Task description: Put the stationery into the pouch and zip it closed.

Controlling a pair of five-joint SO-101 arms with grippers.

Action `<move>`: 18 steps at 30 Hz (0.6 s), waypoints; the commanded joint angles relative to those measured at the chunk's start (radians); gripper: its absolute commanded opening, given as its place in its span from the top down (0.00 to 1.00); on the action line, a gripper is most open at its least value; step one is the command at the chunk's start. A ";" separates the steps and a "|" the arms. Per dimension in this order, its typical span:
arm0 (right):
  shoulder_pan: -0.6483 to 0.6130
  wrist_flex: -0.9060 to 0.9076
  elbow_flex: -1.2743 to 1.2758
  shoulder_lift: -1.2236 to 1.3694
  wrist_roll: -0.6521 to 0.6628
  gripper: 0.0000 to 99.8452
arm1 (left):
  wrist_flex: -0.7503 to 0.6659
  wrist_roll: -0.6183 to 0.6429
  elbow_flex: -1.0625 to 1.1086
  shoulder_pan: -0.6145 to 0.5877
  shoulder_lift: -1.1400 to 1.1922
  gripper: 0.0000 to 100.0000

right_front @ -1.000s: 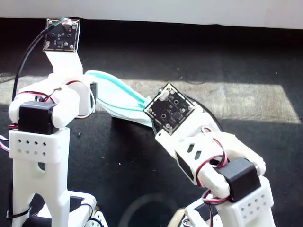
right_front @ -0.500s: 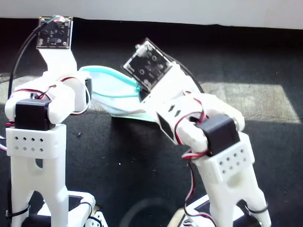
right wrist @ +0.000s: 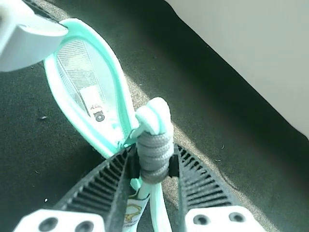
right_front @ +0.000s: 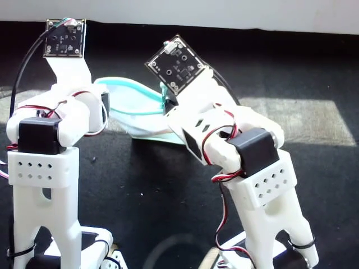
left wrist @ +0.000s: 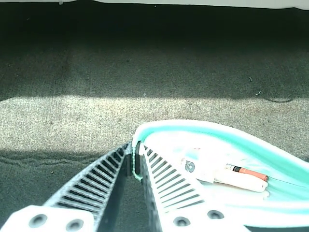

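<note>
zipping step. left gripper [left wrist: 134, 157] clamped on pouch [right_front: 132, 109] end; pouch spans between arms, pens [left wrist: 231, 175] inside, mouth open. right gripper [right wrist: 153, 164] clamped on zip pull [right wrist: 153, 140]. next: draw pull toward left gripper, keep tension.

My desk [right_front: 140, 185] is wearing a dark, felt-like cover, and a pale band of sunlight [right_front: 291, 120] is lying across it toward its far side.
</note>
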 commanded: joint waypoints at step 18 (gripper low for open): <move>-0.065 0.145 -0.039 -0.166 -0.012 0.99 | -0.006 -0.006 0.002 0.010 0.012 0.99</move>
